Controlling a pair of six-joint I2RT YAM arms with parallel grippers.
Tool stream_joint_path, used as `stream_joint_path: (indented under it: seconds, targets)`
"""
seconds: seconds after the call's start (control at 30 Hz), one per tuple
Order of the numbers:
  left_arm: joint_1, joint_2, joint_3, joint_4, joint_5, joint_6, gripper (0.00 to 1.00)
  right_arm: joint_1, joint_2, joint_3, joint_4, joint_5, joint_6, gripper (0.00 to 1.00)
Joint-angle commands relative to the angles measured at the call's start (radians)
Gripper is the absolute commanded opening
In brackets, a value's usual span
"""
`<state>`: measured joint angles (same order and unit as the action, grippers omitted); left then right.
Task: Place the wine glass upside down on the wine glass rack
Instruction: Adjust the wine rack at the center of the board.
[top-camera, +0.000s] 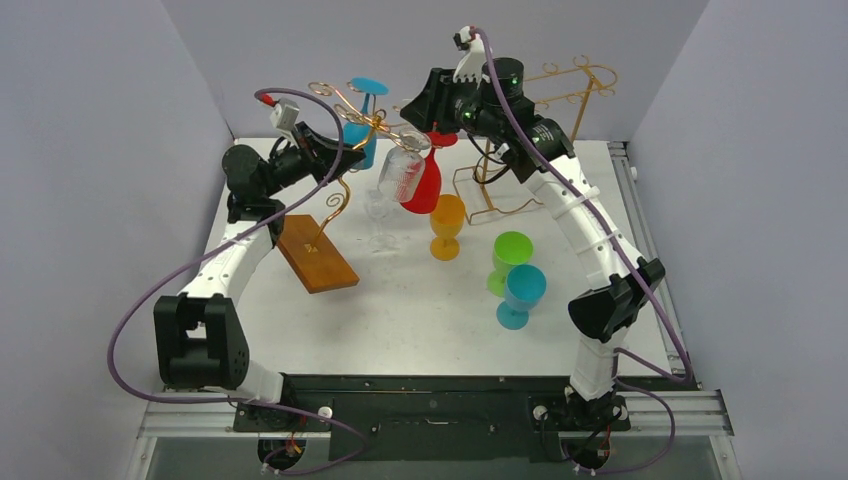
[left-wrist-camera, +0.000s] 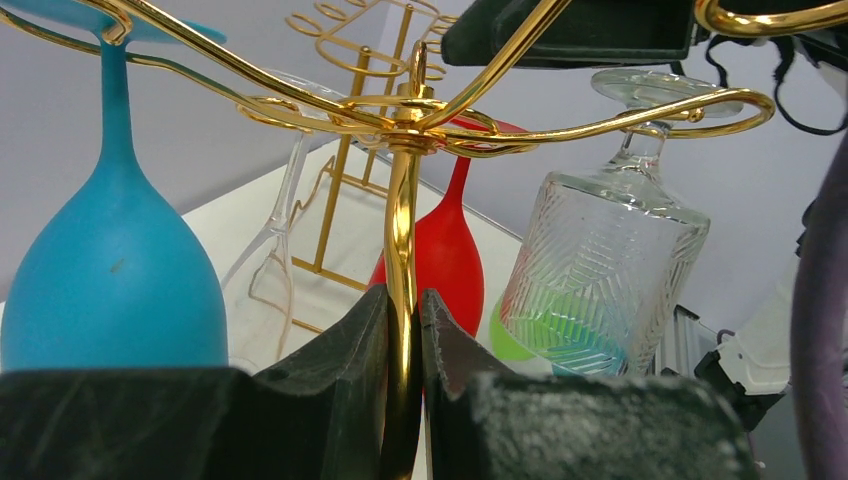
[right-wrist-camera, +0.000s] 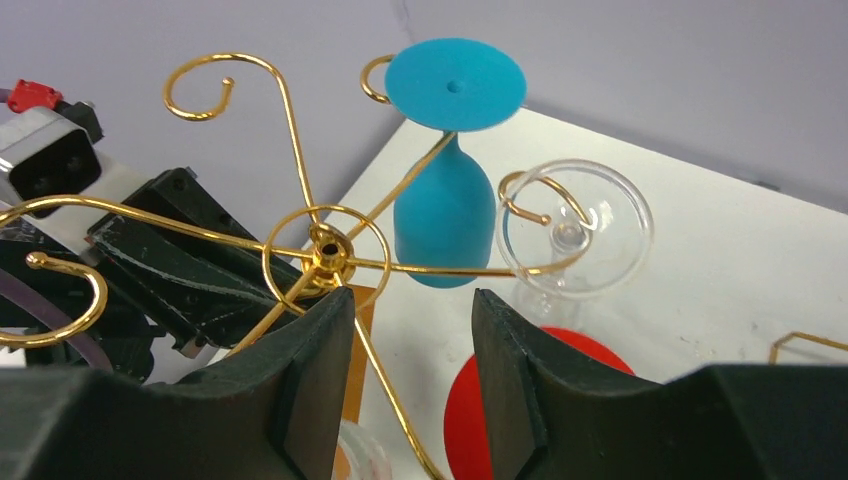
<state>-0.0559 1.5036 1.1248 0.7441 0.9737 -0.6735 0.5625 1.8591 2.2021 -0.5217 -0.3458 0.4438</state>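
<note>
Wine glass rack (top-camera: 316, 254): we find it left of centre in the top view, its wooden base tilted and seemingly lifted off the table (top-camera: 420, 310), its gold stem clamped by the left gripper (left-wrist-camera: 405, 312). Wine glass (left-wrist-camera: 605, 270) (clear, ribbed bowl): it hangs bowl-down from a curled arm at the right of the left wrist view, beside a red glass (left-wrist-camera: 440, 255). Right gripper (right-wrist-camera: 412, 305): jaws apart above the rack's hub, holding nothing.

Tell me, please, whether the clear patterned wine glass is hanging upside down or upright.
Upside down: the wine glass hangs bowl-down, its foot caught on a curled arm of the wine glass rack.
</note>
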Motion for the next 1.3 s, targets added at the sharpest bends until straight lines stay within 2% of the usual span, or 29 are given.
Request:
stream_joint_path:
  seconds: [0.0, 0.13, 0.5, 0.77, 1.03, 1.27]
  targets:
    - [0.001, -0.148, 0.036, 0.195, -0.029, -0.063, 0.00, -0.007, -0.026, 0.026, 0.143, -0.138, 0.060, 0.43]
    - [-0.001, -0.175, 0.015, 0.184, -0.029, -0.066, 0.00, -0.001, -0.014, 0.016, 0.181, -0.213, 0.090, 0.43]
    - [0.003, -0.179, 0.000, 0.191, -0.018, -0.064, 0.00, 0.048, 0.002, -0.005, 0.196, -0.278, 0.096, 0.43]
    - [0.011, -0.189, 0.007, 0.192, -0.028, -0.070, 0.00, 0.077, 0.015, 0.002, 0.181, -0.287, 0.105, 0.34]
    - [0.011, -0.209, 0.001, 0.197, -0.017, -0.089, 0.00, 0.118, -0.014, -0.003, 0.135, -0.246, 0.067, 0.33]
    - [0.011, -0.236, -0.006, 0.183, -0.013, -0.077, 0.00, 0.107, -0.032, -0.027, 0.116, -0.200, 0.048, 0.34]
